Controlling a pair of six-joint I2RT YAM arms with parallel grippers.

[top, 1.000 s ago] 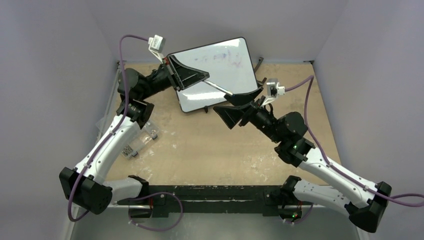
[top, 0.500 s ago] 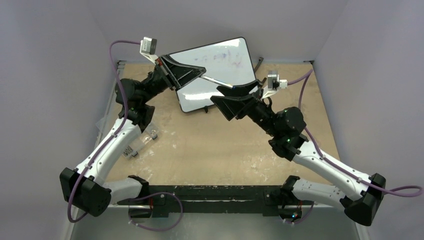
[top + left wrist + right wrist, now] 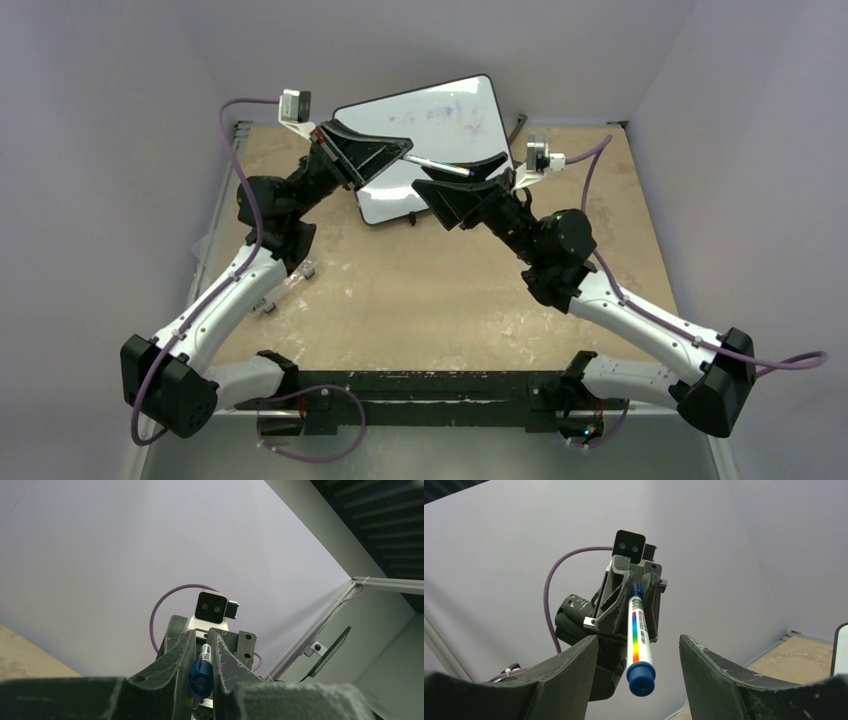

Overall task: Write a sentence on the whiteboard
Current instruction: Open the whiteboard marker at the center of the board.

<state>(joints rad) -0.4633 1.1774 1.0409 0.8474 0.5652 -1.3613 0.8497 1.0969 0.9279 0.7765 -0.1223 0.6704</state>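
R arm swung in, R fingers open astride marker, L fingers gripping it.

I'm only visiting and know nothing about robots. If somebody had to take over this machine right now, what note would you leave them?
Left gripper: shut on the marker, holding it in the air near the whiteboard.
Right gripper: open, fingers on either side of the marker's blue end, not gripping it.
Whiteboard: at the far side of the table, carrying only faint purple smudges.
Done: marker picked up.
Left: likely pull off the cap, then write the whole sentence; none of it is on the board yet.
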